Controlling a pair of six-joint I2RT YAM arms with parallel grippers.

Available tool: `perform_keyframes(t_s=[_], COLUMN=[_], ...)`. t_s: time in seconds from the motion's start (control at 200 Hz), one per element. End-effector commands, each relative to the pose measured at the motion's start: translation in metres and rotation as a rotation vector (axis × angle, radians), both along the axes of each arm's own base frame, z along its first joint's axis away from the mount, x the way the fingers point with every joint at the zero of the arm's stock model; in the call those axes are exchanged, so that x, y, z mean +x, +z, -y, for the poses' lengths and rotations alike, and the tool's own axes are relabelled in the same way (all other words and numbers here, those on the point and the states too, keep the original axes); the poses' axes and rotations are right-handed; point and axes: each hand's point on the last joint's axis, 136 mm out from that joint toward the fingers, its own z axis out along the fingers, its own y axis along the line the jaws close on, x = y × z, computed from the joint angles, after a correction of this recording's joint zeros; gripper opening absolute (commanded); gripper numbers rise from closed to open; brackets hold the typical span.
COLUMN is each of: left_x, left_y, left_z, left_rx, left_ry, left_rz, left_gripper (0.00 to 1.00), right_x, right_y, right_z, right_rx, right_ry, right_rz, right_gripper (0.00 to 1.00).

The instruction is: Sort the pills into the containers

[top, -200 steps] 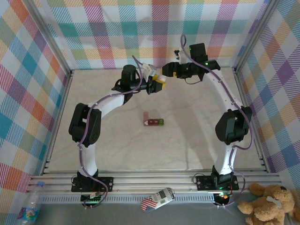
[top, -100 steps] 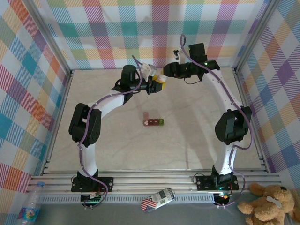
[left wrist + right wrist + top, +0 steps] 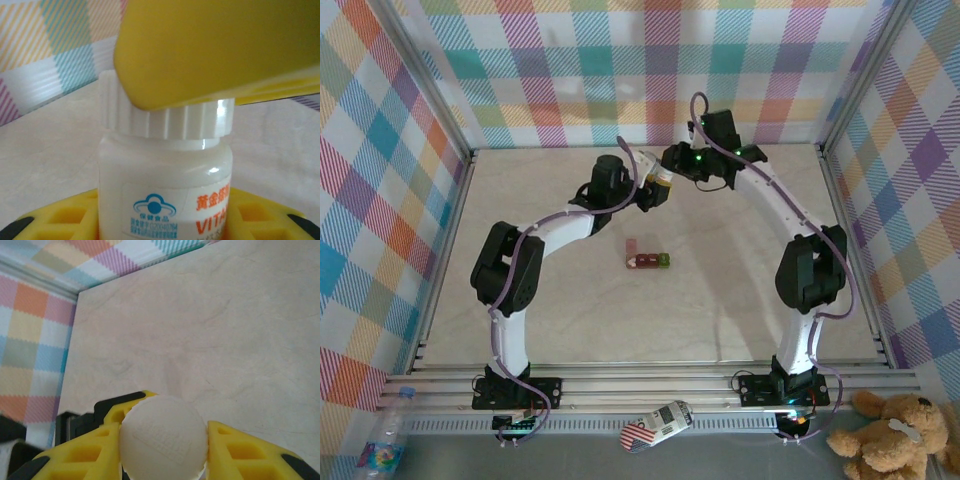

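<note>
My right gripper [image 3: 667, 169] clamps the ribbed white cap [image 3: 164, 437] of the vitamin bottle [image 3: 165, 185], which my left gripper [image 3: 654, 191] grips. The containers [image 3: 646, 260], joined dark red compartments with a green one at the end, sit mid-table, well apart.

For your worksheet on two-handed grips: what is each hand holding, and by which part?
Both hold the white bottle: the left hand grips its body, the right hand its ribbed cap.

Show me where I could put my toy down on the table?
Bare table lies between the near edge and the containers, and along the left wall outside the left arm. Crowded: far middle, where left gripper and right gripper grip the white bottle.
</note>
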Motion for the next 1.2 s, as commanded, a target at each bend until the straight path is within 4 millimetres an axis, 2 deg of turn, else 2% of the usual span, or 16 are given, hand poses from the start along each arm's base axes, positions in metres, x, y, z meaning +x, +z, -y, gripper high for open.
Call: perform_keyframes(t_s=[0.0, 0.115, 0.22, 0.355, 0.505, 0.725, 0.825, 0.93, 1.0, 1.195], left_x=[-0.002, 0.002, 0.006, 0.013, 0.019, 0.022, 0.017, 0.011, 0.005, -0.018], left_y=[0.067, 0.068, 0.068, 0.068, 0.071, 0.073, 0.075, 0.077, 0.076, 0.079], left_z=[0.006, 0.003, 0.0, -0.008, -0.02, -0.037, -0.039, -0.039, -0.037, -0.02], left_rx=[-0.059, -0.084, -0.096, -0.122, -0.155, -0.165, -0.179, -0.191, -0.194, -0.227], left_ry=[0.066, 0.103, 0.122, 0.144, 0.162, 0.171, 0.113, 0.042, -0.014, -0.201], left_rz=[0.201, 0.194, 0.189, 0.171, 0.161, 0.162, 0.153, 0.134, 0.121, 0.07], left_gripper=[0.0, 0.0, 0.0, 0.0, 0.0, 0.0, 0.0, 0.0, 0.0, 0.0], right_x=[-0.017, -0.015, -0.013, -0.012, -0.018, -0.032, -0.03, -0.029, -0.03, -0.034], right_y=[0.004, 0.009, 0.023, 0.042, 0.066, 0.072, 0.074, 0.082, 0.088, 0.095], right_z=[-0.029, -0.028, -0.02, -0.005, 0.016, 0.035, 0.045, 0.043, 0.037, 0.017], right_rx=[0.058, 0.073, 0.086, 0.113, 0.14, 0.122, 0.11, 0.081, 0.042, 0.051], right_ry=[-0.028, -0.053, -0.066, -0.08, -0.104, -0.079, -0.02, 0.093, 0.184, 0.371], right_rz=[-0.042, -0.037, -0.016, 0.008, 0.058, 0.085, 0.119, 0.171, 0.217, 0.221], right_gripper=[0.38, 0.39, 0.43, 0.6, 0.71, 0.78, 0.78, 0.79, 0.83, 0.83])
